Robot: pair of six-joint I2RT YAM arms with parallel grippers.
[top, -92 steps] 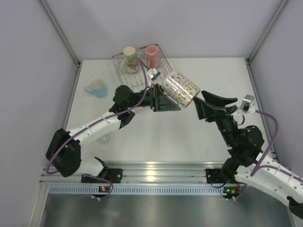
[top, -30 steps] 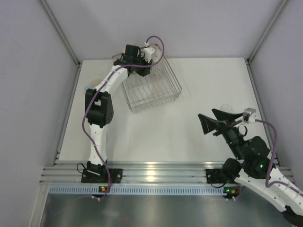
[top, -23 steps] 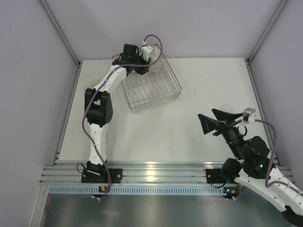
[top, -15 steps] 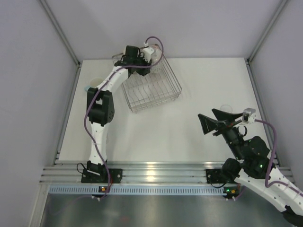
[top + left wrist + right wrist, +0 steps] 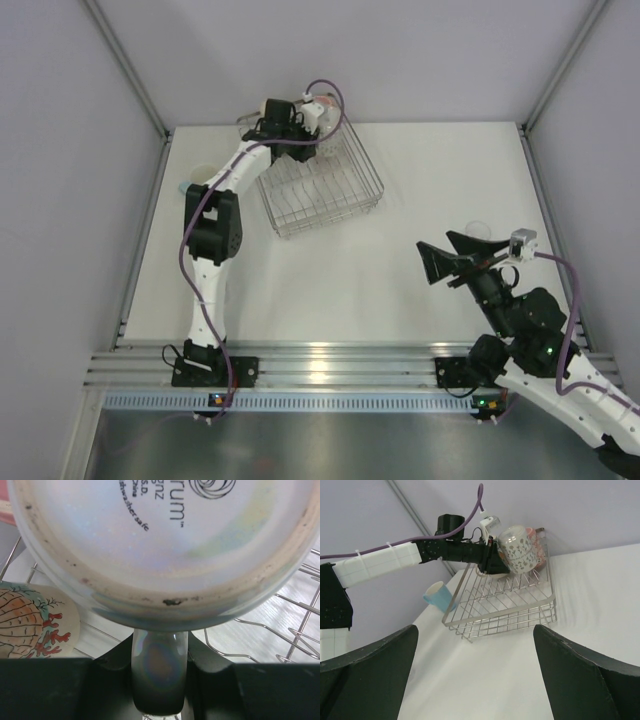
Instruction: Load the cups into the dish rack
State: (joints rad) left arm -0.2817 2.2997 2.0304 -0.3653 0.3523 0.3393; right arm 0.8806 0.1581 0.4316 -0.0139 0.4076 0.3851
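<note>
My left gripper (image 5: pixel 160 656) is shut on the handle of a pale handled mug (image 5: pixel 160 545), whose base fills the left wrist view. The right wrist view shows this patterned mug (image 5: pixel 517 551) held upside down at a tilt over the far corner of the wire dish rack (image 5: pixel 502 607). A pink cup (image 5: pixel 534 532) stands behind it in the rack. A cream cup with a coral print (image 5: pixel 30 625) lies beside the mug. A light blue cup (image 5: pixel 438 596) stands on the table left of the rack. My right gripper (image 5: pixel 474 630) hangs open and empty, well short of the rack (image 5: pixel 320 190).
The left arm (image 5: pixel 215 190) stretches along the rack's left side to the back wall. A faint clear glass (image 5: pixel 480 229) stands on the table by my right gripper (image 5: pixel 445 247). Grey walls and metal posts close in the table on three sides.
The left arm has carried the mug from mid-table to the rack's far corner. Over the last second it only shifted slightly. The right arm drew back a little and now holds still.
</note>
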